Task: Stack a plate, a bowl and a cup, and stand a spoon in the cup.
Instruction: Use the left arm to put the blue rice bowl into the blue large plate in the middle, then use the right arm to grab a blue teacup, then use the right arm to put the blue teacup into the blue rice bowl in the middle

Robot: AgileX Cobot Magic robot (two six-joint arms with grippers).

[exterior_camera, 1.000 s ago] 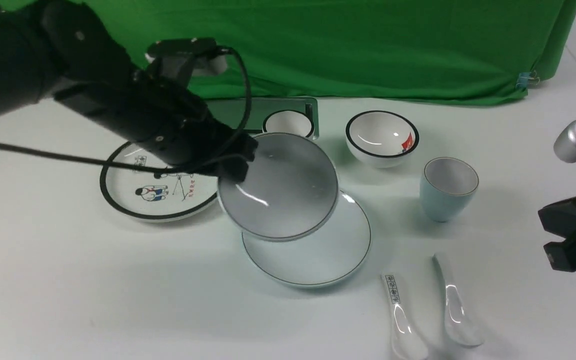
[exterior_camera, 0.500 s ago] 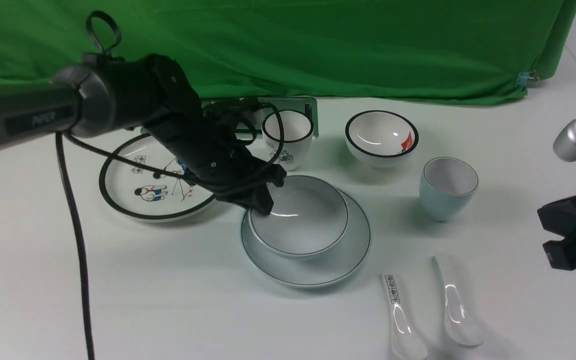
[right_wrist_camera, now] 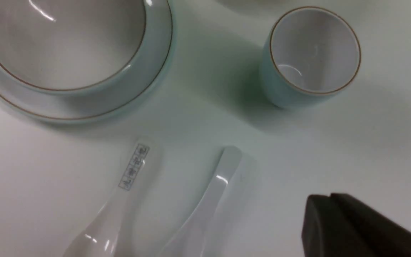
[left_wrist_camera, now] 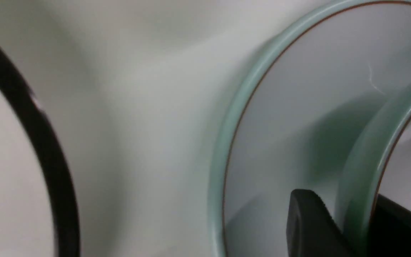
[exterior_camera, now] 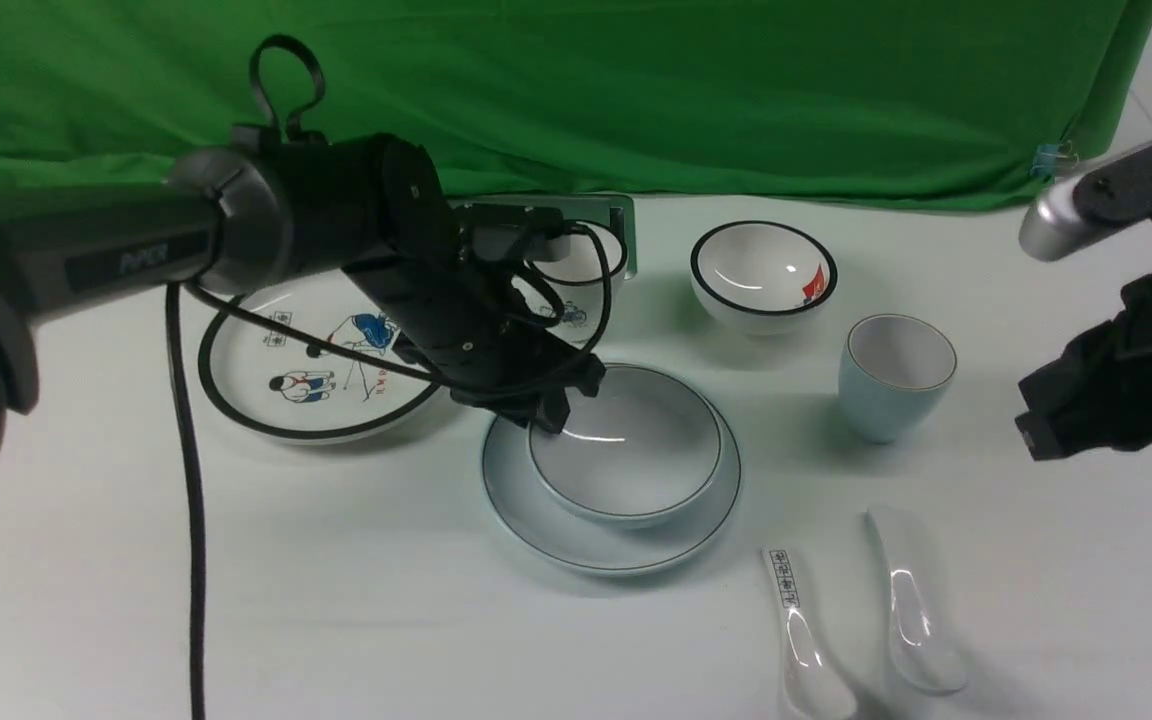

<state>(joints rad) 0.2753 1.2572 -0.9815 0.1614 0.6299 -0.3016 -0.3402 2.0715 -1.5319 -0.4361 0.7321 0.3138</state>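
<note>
- Bowl (exterior_camera: 636, 465) sits further right on the plate (exterior_camera: 556, 530) than half a second ago, and the right end effector (exterior_camera: 1041, 430) is further left. That one's nearly shut.
- Nearest on the desk (exterior_camera: 236, 600): plain spoon (exterior_camera: 911, 610) lying flat, just beside the printed spoon (exterior_camera: 801, 630).
- Left end effector (exterior_camera: 551, 412) is letting go of the bowl's rim.
- Cup (exterior_camera: 894, 380) stands upright, right of the plate, not touching.

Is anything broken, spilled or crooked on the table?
Nothing is broken or spilled. The only odd bit: the wide pale bluish-white bowl sits off-centre on the round pale bluish-white plate, closer to the pale blue cup, with the left tool releasing its rim.
</note>
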